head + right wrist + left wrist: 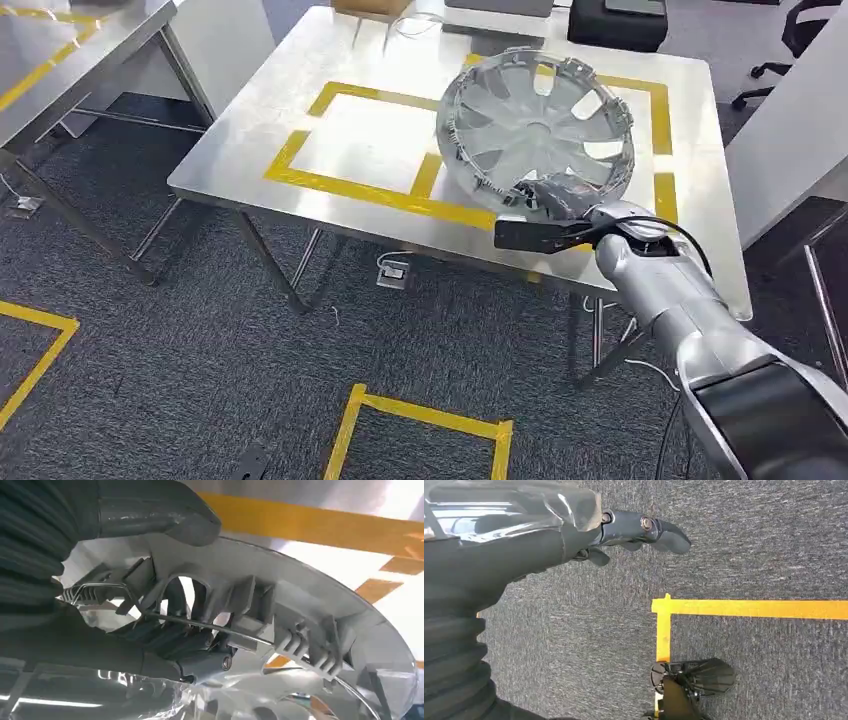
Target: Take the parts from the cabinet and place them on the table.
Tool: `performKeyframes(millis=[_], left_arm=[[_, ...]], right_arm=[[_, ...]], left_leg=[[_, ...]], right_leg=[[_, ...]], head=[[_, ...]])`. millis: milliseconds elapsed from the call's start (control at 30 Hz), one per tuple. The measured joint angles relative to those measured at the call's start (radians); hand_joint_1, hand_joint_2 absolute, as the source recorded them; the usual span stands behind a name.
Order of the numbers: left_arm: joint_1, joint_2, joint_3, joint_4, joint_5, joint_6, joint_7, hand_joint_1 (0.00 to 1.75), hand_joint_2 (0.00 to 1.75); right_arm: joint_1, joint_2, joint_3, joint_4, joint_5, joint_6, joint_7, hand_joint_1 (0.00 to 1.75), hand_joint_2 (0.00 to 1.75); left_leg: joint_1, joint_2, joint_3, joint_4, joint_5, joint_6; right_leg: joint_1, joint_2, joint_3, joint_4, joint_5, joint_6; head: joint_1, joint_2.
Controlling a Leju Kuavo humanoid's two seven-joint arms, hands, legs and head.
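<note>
A silver wheel cover (540, 125) with spokes and rim clips hangs tilted over the steel table (250, 130), above the yellow tape rectangles. My right hand (560, 200) grips its near rim. In the right wrist view the thumb (165, 515) presses on the outside of the wheel cover's rim (300, 610) while the darker fingers (190, 650) curl inside it behind the wire ring. My left hand (624, 535) hangs over grey carpet, holding nothing, its fingers slightly bent and apart.
A second steel table (60, 60) stands at the far left. Dark boxes (615, 25) and a cardboard box (370, 8) sit at the table's far edge. Yellow tape squares (420, 420) mark the carpet. An office chair (800, 40) stands at the back right.
</note>
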Motion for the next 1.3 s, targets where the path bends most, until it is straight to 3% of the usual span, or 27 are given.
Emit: performKeyframes(millis=[33, 67, 133, 167, 200, 267, 333, 367, 400, 467, 533, 567, 600, 667, 700, 733, 767, 833, 867, 900, 967, 1033, 1067, 1133, 1200, 1233, 1300], left_arm=[[0.002, 0.000, 0.000, -0.001, 0.005, 0.001, -0.001, 0.00, 1.75], [0.002, -0.001, -0.001, -0.001, 0.006, 0.002, -0.001, 0.00, 1.75], [-0.001, -0.003, -0.003, 0.000, 0.009, 0.002, 0.000, 0.00, 1.75], [0.000, -0.005, -0.005, 0.000, 0.010, 0.003, 0.000, 0.00, 1.75], [0.001, -0.005, -0.006, 0.000, 0.010, 0.005, 0.002, 0.00, 1.75], [0.002, -0.005, -0.008, 0.000, 0.013, 0.005, 0.002, 0.00, 1.75], [0.002, -0.006, -0.013, 0.000, 0.013, 0.005, 0.002, 0.00, 1.75], [0.002, -0.005, -0.013, 0.000, 0.013, 0.005, 0.002, 0.00, 1.75], [0.002, -0.004, -0.014, 0.001, 0.014, 0.005, 0.003, 0.00, 1.75], [0.002, -0.004, -0.014, 0.001, 0.017, 0.006, 0.003, 0.00, 1.75], [0.000, -0.001, -0.014, 0.001, 0.018, 0.009, 0.004, 0.00, 1.75], [0.000, -0.002, -0.015, 0.001, 0.019, 0.010, 0.004, 0.00, 1.75], [0.000, -0.003, -0.016, 0.001, 0.021, 0.010, 0.004, 0.00, 1.75], [0.000, -0.003, -0.017, 0.001, 0.027, 0.010, 0.004, 0.00, 1.75], [0.001, -0.003, -0.020, 0.001, 0.028, 0.010, 0.004, 0.00, 1.75], [0.001, -0.003, -0.021, 0.001, 0.029, 0.010, 0.004, 0.00, 1.75], [0.000, -0.003, -0.022, 0.001, 0.030, 0.011, 0.004, 0.00, 1.75], [0.000, -0.002, -0.024, 0.001, 0.031, 0.011, 0.003, 0.00, 1.75], [-0.001, 0.001, -0.024, 0.001, 0.034, 0.012, 0.002, 0.00, 1.75], [-0.002, 0.001, -0.026, 0.001, 0.038, 0.013, 0.002, 0.00, 1.75], [-0.001, 0.003, -0.028, 0.001, 0.042, 0.013, 0.001, 0.00, 1.75], [-0.001, 0.003, -0.029, 0.001, 0.045, 0.013, 0.001, 0.00, 1.75], [-0.001, 0.003, -0.029, 0.001, 0.049, 0.013, 0.001, 0.00, 1.75], [-0.004, 0.003, -0.030, 0.001, 0.061, 0.016, -0.001, 0.00, 1.75], [0.002, 0.002, -0.031, 0.001, 0.071, 0.016, -0.001, 0.00, 1.75], [0.005, 0.002, -0.031, 0.002, 0.072, 0.017, -0.001, 0.00, 1.75], [0.007, 0.002, -0.032, 0.004, 0.076, 0.018, 0.001, 0.00, 1.75]], right_arm=[[0.001, -0.003, 0.000, 0.001, 0.000, 0.001, 0.001, 1.75, 1.75], [0.000, -0.005, 0.001, 0.002, -0.003, 0.003, 0.003, 1.75, 1.75], [0.004, -0.008, 0.005, 0.009, -0.002, 0.010, 0.003, 1.75, 1.75], [0.007, -0.010, 0.007, 0.011, -0.002, 0.011, 0.003, 1.75, 1.75], [0.010, -0.011, 0.008, 0.013, -0.002, 0.012, 0.003, 1.75, 1.75], [0.010, -0.013, 0.013, 0.017, -0.002, 0.015, 0.007, 1.75, 1.75], [0.010, -0.016, 0.015, 0.019, -0.003, 0.016, 0.010, 1.75, 1.75], [0.009, -0.016, 0.016, 0.023, -0.003, 0.018, 0.010, 1.75, 1.75], [0.011, -0.015, 0.019, 0.024, -0.003, 0.019, 0.010, 1.75, 1.75], [0.008, -0.016, 0.023, 0.025, -0.002, 0.021, 0.011, 1.75, 1.75], [0.000, -0.016, 0.023, 0.025, -0.003, 0.023, 0.013, 1.75, 1.75], [-0.003, -0.016, 0.023, 0.025, -0.003, 0.026, 0.013, 1.75, 1.75], [-0.005, -0.014, 0.023, 0.025, -0.003, 0.029, 0.014, 1.75, 1.75], [-0.006, -0.011, 0.025, 0.025, -0.002, 0.032, 0.014, 1.75, 1.75], [-0.006, -0.010, 0.026, 0.025, -0.001, 0.033, 0.015, 1.75, 1.75], [-0.006, -0.008, 0.028, 0.025, 0.000, 0.034, 0.017, 1.75, 1.75], [-0.008, -0.007, 0.029, 0.025, 0.000, 0.035, 0.018, 1.75, 1.75], [-0.013, -0.003, 0.031, 0.025, 0.000, 0.037, 0.019, 1.75, 1.75], [-0.017, 0.001, 0.031, 0.025, 0.001, 0.037, 0.021, 1.75, 1.75], [-0.023, 0.000, 0.031, 0.026, 0.002, 0.039, 0.023, 1.75, 1.75], [-0.024, 0.001, 0.034, 0.026, 0.004, 0.044, 0.029, 1.75, 1.75], [-0.027, 0.003, 0.036, 0.025, 0.005, 0.048, 0.030, 1.75, 1.75], [-0.029, 0.000, 0.037, 0.027, 0.003, 0.050, 0.033, 1.75, 1.75], [-0.035, 0.001, 0.040, 0.032, 0.002, 0.052, 0.042, 1.75, 1.75], [-0.034, 0.000, 0.041, 0.037, 0.001, 0.052, 0.051, 1.75, 1.75], [-0.033, 0.000, 0.041, 0.040, 0.001, 0.052, 0.054, 1.75, 1.75], [-0.034, -0.001, 0.041, 0.043, -0.001, 0.053, 0.058, 1.75, 1.75]], left_leg=[[0.011, -0.001, 0.022, -0.025, 0.012, -0.001], [0.010, 0.000, 0.034, -0.035, 0.019, 0.002], [0.010, -0.001, 0.041, -0.035, 0.016, 0.004], [0.010, -0.005, 0.041, -0.034, 0.013, 0.004], [0.011, -0.006, 0.042, -0.032, 0.010, 0.004], [0.014, -0.010, 0.044, -0.024, 0.000, -0.003], [0.018, -0.012, 0.042, -0.003, -0.016, -0.017], [0.010, -0.014, 0.035, 0.011, -0.025, -0.027], [0.011, -0.014, 0.031, 0.019, -0.028, -0.031], [0.013, -0.013, 0.031, 0.018, -0.027, -0.033], [0.017, -0.010, 0.020, 0.028, -0.041, -0.042], [0.017, -0.005, 0.012, 0.060, -0.064, -0.049], [0.022, -0.001, -0.018, 0.132, -0.101, -0.058], [0.026, 0.002, -0.092, 0.288, -0.164, -0.066], [0.026, 0.002, -0.118, 0.337, -0.172, -0.066], [0.026, 0.002, -0.117, 0.330, -0.154, -0.063], [0.026, 0.001, -0.094, 0.279, -0.120, -0.058], [0.023, 0.000, -0.007, 0.102, -0.033, -0.039], [0.019, -0.002, 0.025, 0.041, -0.033, -0.027], [0.013, 0.001, 0.035, 0.029, -0.037, -0.024], [0.010, 0.000, 0.035, 0.029, -0.041, -0.020], [0.016, 0.003, 0.055, -0.003, -0.028, -0.011], [0.017, 0.003, 0.062, -0.016, -0.022, -0.009], [0.016, -0.003, 0.061, -0.021, -0.033, 0.001], [0.013, -0.005, 0.064, -0.020, -0.038, 0.004], [0.012, -0.005, 0.069, -0.018, -0.037, 0.004], [0.013, -0.005, 0.080, -0.012, -0.039, -0.003]], right_leg=[[-0.001, -0.009, -0.010, 0.023, 0.001, -0.001], [0.000, -0.012, -0.030, 0.065, -0.018, -0.008], [0.000, -0.011, -0.117, 0.220, -0.076, -0.020], [0.000, -0.012, -0.160, 0.286, -0.093, -0.018], [-0.001, -0.012, -0.187, 0.316, -0.090, -0.010], [-0.009, -0.013, -0.169, 0.228, -0.023, 0.020], [-0.018, -0.023, -0.098, 0.045, 0.069, 0.047], [-0.014, -0.028, -0.081, 0.028, 0.074, 0.041], [-0.014, -0.022, -0.086, 0.025, 0.076, 0.027], [-0.008, -0.021, -0.088, 0.031, 0.075, 0.018], [-0.021, -0.021, -0.081, 0.026, 0.075, 0.003], [-0.021, -0.020, -0.078, 0.026, 0.073, -0.007], [-0.020, -0.020, -0.076, 0.026, 0.072, -0.015], [-0.018, -0.018, -0.075, 0.026, 0.071, -0.016], [-0.017, -0.017, -0.074, 0.026, 0.071, -0.016], [-0.015, -0.016, -0.072, 0.026, 0.070, -0.017], [-0.014, -0.015, -0.069, 0.026, 0.069, -0.018], [-0.010, -0.012, -0.064, 0.026, 0.068, -0.018], [-0.011, -0.011, -0.064, 0.024, 0.068, -0.018], [0.000, -0.010, -0.070, 0.024, 0.068, -0.014], [-0.008, -0.011, -0.070, 0.021, 0.070, -0.007], [-0.002, -0.012, -0.069, 0.013, 0.069, 0.008], [-0.004, -0.015, -0.079, 0.035, 0.056, 0.005], [-0.005, -0.015, -0.144, 0.176, -0.004, -0.009], [-0.005, -0.015, -0.219, 0.323, -0.044, -0.008], [-0.005, -0.015, -0.227, 0.332, -0.038, -0.001], [-0.008, -0.016, -0.181, 0.234, 0.016, 0.020]], head=[[0.005, 0.000], [0.006, 0.000], [0.006, 0.000], [0.005, 0.000], [0.006, 0.000], [0.006, 0.000], [0.007, 0.000], [0.005, 0.000], [0.004, 0.000], [0.004, 0.000], [0.005, 0.000], [0.001, 0.000], [-0.001, 0.000], [-0.001, 0.000], [0.000, 0.000], [-0.001, 0.000], [0.000, 0.000], [0.000, 0.000], [0.001, 0.000], [0.001, 0.000], [0.001, 0.000], [0.000, 0.000], [0.003, 0.000], [0.003, 0.000], [0.003, 0.000], [0.003, 0.000], [0.003, 0.000]])
